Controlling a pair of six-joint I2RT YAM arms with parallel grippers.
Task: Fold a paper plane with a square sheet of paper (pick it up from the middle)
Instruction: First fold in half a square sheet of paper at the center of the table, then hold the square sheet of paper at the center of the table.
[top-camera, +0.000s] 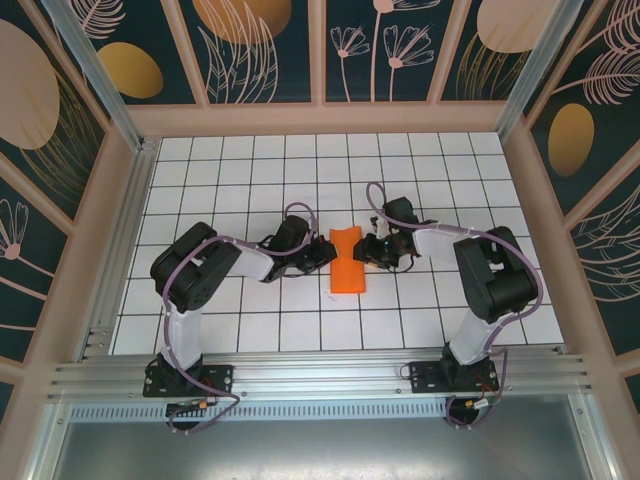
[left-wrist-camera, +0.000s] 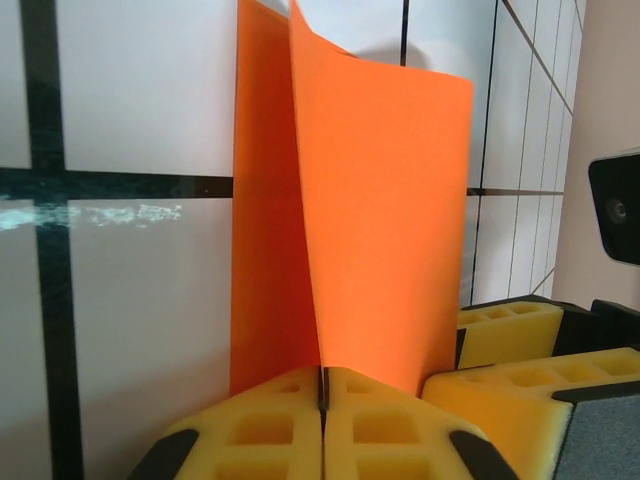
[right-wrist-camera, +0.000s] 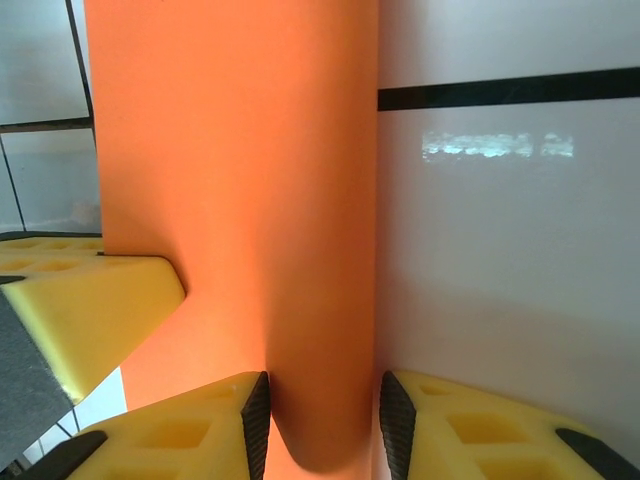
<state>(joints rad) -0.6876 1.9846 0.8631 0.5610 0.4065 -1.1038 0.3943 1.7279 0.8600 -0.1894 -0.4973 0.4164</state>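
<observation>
Orange sheet (top-camera: 347, 262) in the middle of the table (top-camera: 200, 170), a tool on either side.

The sheet's half-folded, long axis running near edge to far edge, one flap standing up. My left gripper (left-wrist-camera: 322, 385) comes in from its left, jaws clamped tight on the sheet's edge. The right gripper (right-wrist-camera: 325, 420) faces it from the right, jaws apart astride a rounded fold; no firm bite there, I'd judge. Both arms lie low, elbows out, wrists turned inward, equally near.
</observation>
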